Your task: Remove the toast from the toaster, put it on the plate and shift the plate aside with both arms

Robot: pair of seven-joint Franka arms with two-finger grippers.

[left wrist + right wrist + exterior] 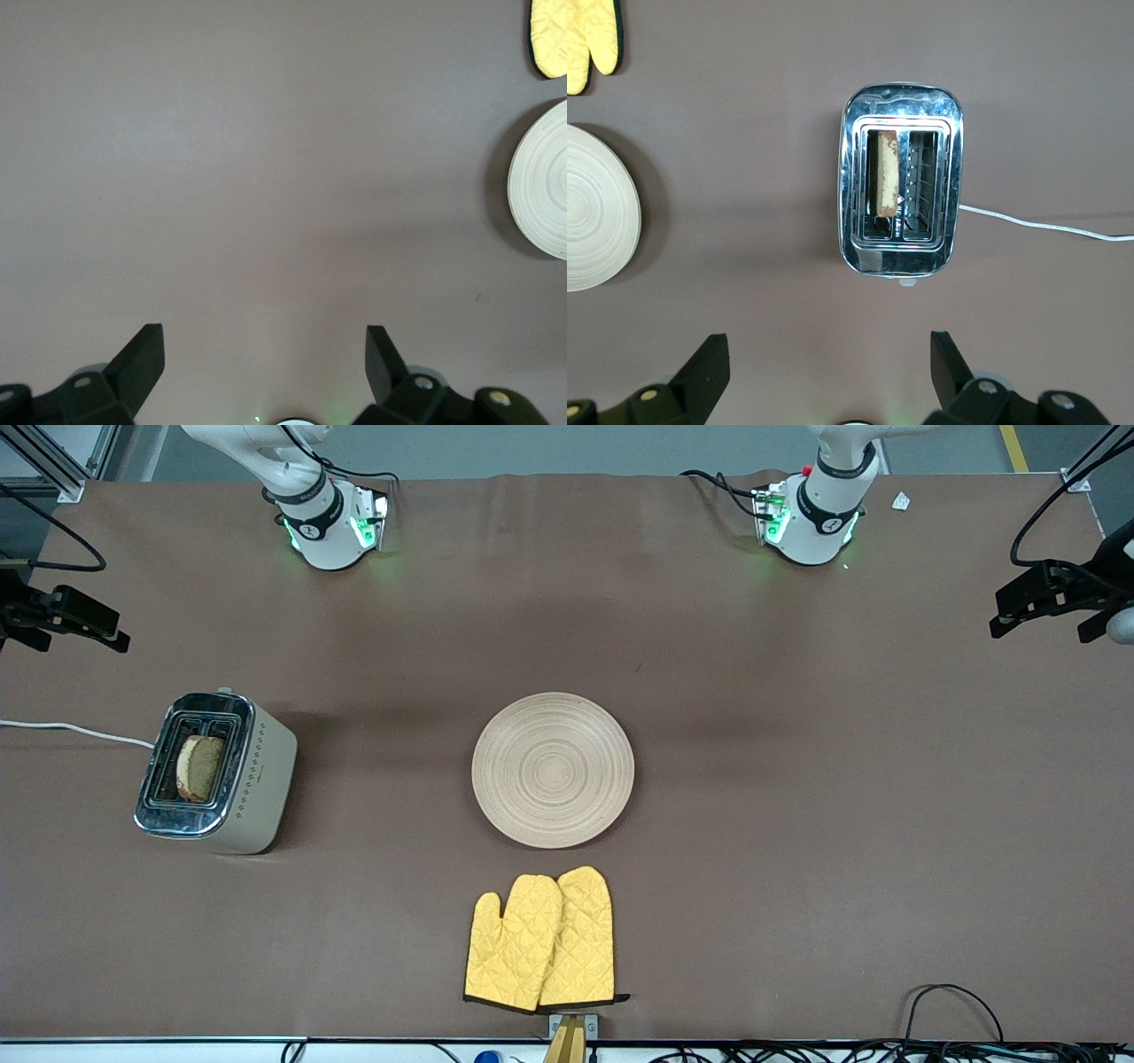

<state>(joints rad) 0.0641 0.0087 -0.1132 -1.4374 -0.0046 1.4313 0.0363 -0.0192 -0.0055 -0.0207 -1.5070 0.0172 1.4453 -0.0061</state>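
The toast [200, 768] stands upright in one slot of a silver and beige toaster [257, 788] toward the right arm's end of the table. The round pale wooden plate [553, 770] lies empty at the table's middle. Both arms' bases stand at the top of the front view, and their hands show at its left and right edges. My right gripper [830, 354] is open and empty, high over bare table beside the toaster [899, 199], with the toast [887, 173] and the plate's edge [594, 221] in its view. My left gripper [264, 350] is open and empty over bare table, with the plate's edge [542, 190] in its view.
A pair of yellow oven mitts [542, 942] lies nearer to the front camera than the plate. The toaster's white cord [71, 731] runs off the table's end. My black grippers hang at both ends.
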